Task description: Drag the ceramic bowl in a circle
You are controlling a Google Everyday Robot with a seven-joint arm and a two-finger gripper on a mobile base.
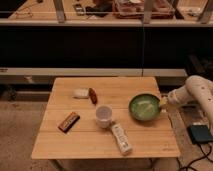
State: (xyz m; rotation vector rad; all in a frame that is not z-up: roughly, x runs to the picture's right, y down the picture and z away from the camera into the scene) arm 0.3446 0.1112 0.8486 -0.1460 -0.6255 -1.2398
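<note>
- Green ceramic bowl (145, 106) is seen on the table (75, 142), right side, near the edge.
- Hand (164, 102) is clamped on its right rim.
- Rim should be kept low, arc steered clear of the white cup (103, 116).
</note>
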